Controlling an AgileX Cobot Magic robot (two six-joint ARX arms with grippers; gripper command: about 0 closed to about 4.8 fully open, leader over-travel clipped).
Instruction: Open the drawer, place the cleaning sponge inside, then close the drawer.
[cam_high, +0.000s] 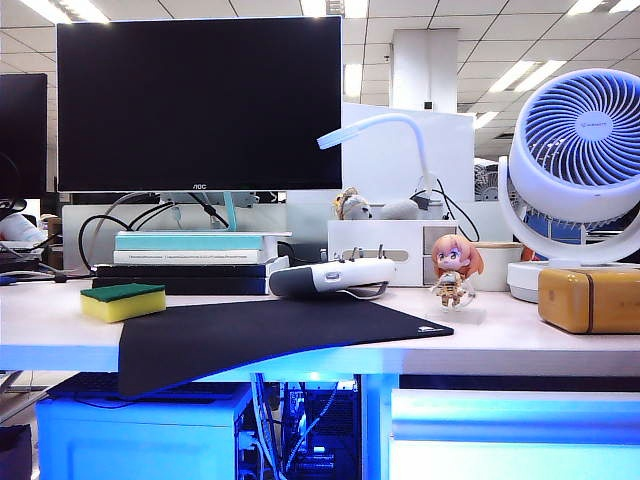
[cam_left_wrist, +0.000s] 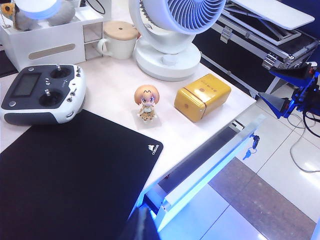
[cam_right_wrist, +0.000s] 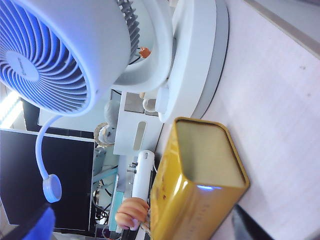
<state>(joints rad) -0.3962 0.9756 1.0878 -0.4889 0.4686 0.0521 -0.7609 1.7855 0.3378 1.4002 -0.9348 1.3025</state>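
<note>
Left end effector (cam_left_wrist: 141, 228) above drawer (cam_left_wrist: 210, 165), right (cam_right_wrist: 142, 227) beside box (cam_right_wrist: 200, 185)

Exterior view: neither gripper nor arm in frame. White round desk fan (cam_high: 585, 150) cut by right edge. Rounded yellow-orange box (cam_high: 590, 299) cut by right edge. Second dark monitor (cam_high: 22, 120) cut by left edge.

Left wrist view: left gripper shows only as a dark blurred sliver (cam_left_wrist: 141, 227) at the frame edge; jaws not readable. Black fabric desk mat (cam_left_wrist: 70, 175) cut by the edge.

Right wrist view: right gripper seen only as a blue blurred corner (cam_right_wrist: 35, 225) and a dark one; finger spread not visible. Small orange-haired figurine (cam_right_wrist: 131, 212) mostly hidden behind the box.
</note>
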